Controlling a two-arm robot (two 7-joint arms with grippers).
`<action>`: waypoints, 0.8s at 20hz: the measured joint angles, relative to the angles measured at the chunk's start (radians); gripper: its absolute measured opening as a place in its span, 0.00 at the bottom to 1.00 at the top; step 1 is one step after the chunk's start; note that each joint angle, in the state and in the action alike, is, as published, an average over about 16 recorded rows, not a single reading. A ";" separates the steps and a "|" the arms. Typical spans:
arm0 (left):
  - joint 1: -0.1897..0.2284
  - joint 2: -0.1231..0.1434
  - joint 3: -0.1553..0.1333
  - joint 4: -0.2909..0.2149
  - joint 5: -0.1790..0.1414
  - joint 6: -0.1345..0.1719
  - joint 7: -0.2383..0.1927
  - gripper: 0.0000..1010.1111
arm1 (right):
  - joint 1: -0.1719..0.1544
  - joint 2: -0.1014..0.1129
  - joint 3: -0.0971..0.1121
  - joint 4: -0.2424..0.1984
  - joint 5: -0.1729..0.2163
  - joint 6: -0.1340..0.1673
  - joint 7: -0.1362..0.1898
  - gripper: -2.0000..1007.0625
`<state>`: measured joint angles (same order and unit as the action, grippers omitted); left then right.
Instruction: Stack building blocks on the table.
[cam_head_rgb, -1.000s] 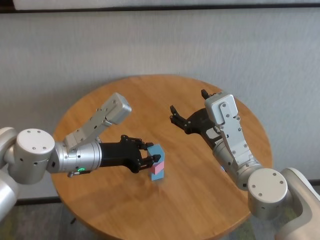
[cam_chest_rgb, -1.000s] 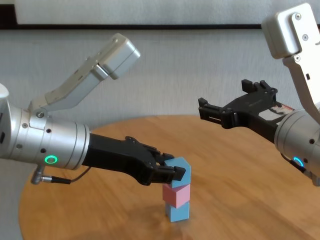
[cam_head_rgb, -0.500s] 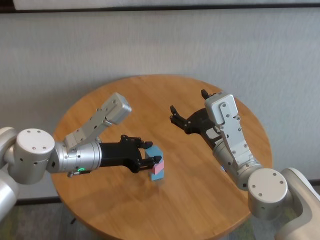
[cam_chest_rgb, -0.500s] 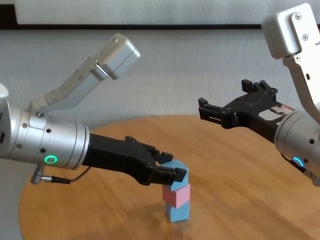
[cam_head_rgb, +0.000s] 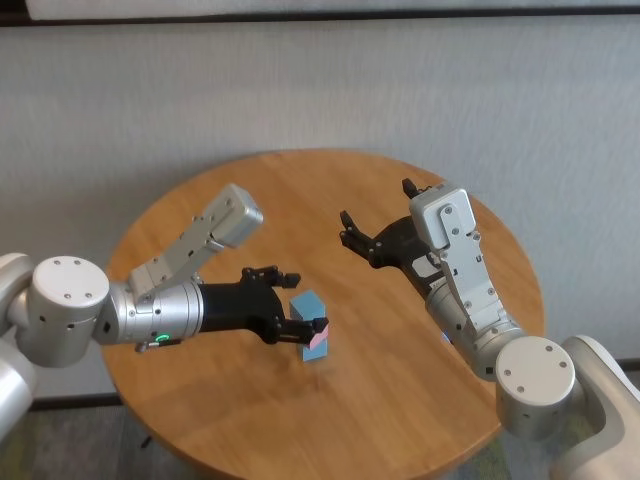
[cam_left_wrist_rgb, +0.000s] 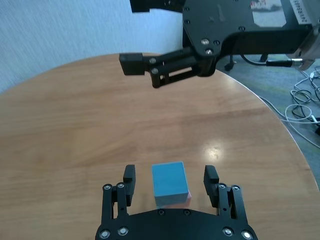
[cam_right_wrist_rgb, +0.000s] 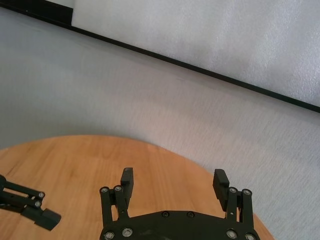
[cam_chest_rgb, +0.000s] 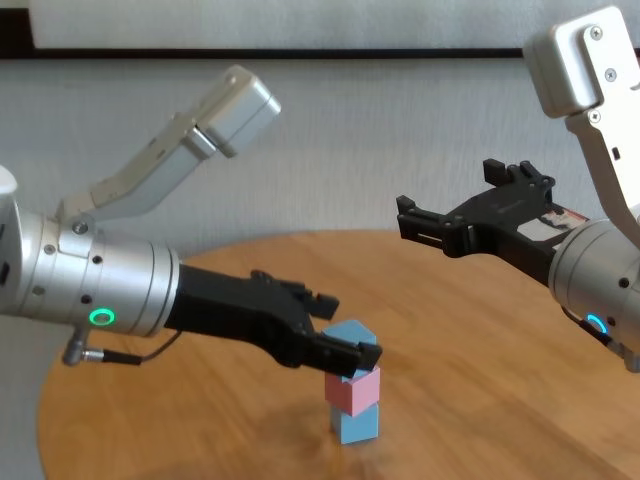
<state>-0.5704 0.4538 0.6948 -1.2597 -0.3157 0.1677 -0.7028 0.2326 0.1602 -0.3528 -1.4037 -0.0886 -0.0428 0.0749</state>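
Three building blocks stand in a stack on the table (cam_head_rgb: 300, 200): a light blue one (cam_chest_rgb: 355, 425) at the bottom, the pink one (cam_chest_rgb: 352, 390) in the middle and a light blue one (cam_chest_rgb: 352, 333) on top, turned slightly. The top block also shows in the head view (cam_head_rgb: 308, 304) and the left wrist view (cam_left_wrist_rgb: 170, 183). My left gripper (cam_head_rgb: 305, 302) is open, its fingers on either side of the top block with a gap on each side (cam_left_wrist_rgb: 170, 175). My right gripper (cam_head_rgb: 378, 205) is open and empty, held above the table's far right.
The round wooden table (cam_chest_rgb: 500, 380) has a grey wall behind it. My right gripper (cam_chest_rgb: 450, 195) hangs well above and behind the stack. Cables lie on the floor past the table's edge (cam_left_wrist_rgb: 305, 105).
My left gripper opened its fingers and let go of the top blue block on the pink one. The right arm has not moved.
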 joint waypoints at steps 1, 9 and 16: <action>0.003 0.002 -0.002 -0.008 0.002 -0.001 0.007 0.84 | 0.000 0.000 0.000 0.000 0.000 0.000 0.000 1.00; 0.072 0.026 -0.055 -0.130 0.051 -0.028 0.166 0.98 | -0.002 0.000 0.002 -0.003 0.006 0.001 0.010 1.00; 0.162 0.018 -0.136 -0.211 0.093 -0.073 0.348 0.99 | -0.036 0.001 0.025 -0.053 0.058 -0.003 0.060 1.00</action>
<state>-0.4087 0.4714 0.5591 -1.4705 -0.2225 0.0950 -0.3546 0.1965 0.1611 -0.3279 -1.4564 -0.0302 -0.0459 0.1354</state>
